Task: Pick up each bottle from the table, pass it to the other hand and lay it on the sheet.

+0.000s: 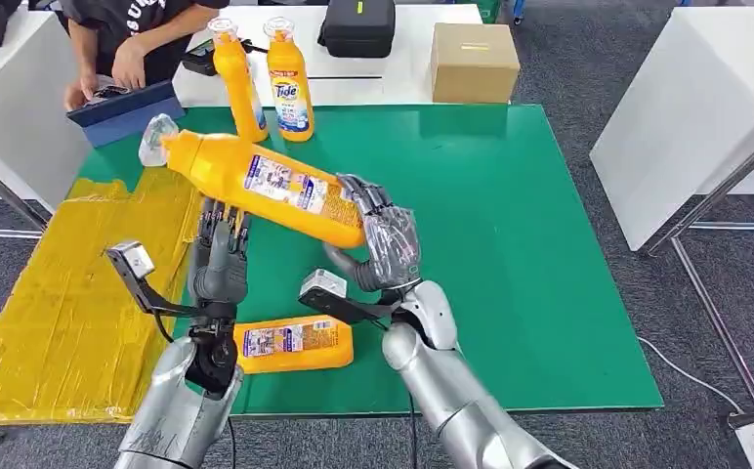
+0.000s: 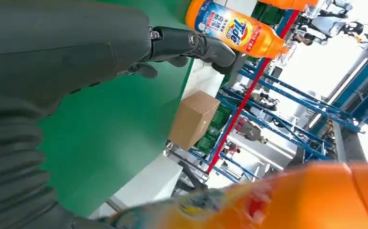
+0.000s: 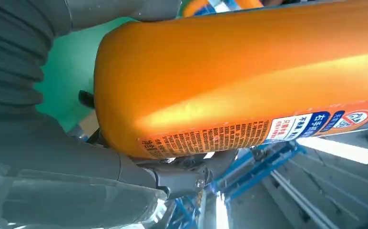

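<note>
Right hand (image 1: 385, 242) grips an orange bottle (image 1: 256, 184) above the green mat (image 1: 529, 244); left hand (image 1: 221, 256) open beneath.

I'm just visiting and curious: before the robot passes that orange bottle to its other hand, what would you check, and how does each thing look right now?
1. Right robot hand grips the raised bottle at its base end: ok.
2. Left robot hand free to take it, fingers apart under the bottle's middle: ok.
3. Left hand already touching the bottle: cannot tell.
4. Yellow sheet has bare room for laying the bottle down: ok.
5. Bottle lying on the green mat sits close below both arms and could get bumped: not ok.
6. Two standing bottles and the person at the far end are away from the handover: ok.
</note>
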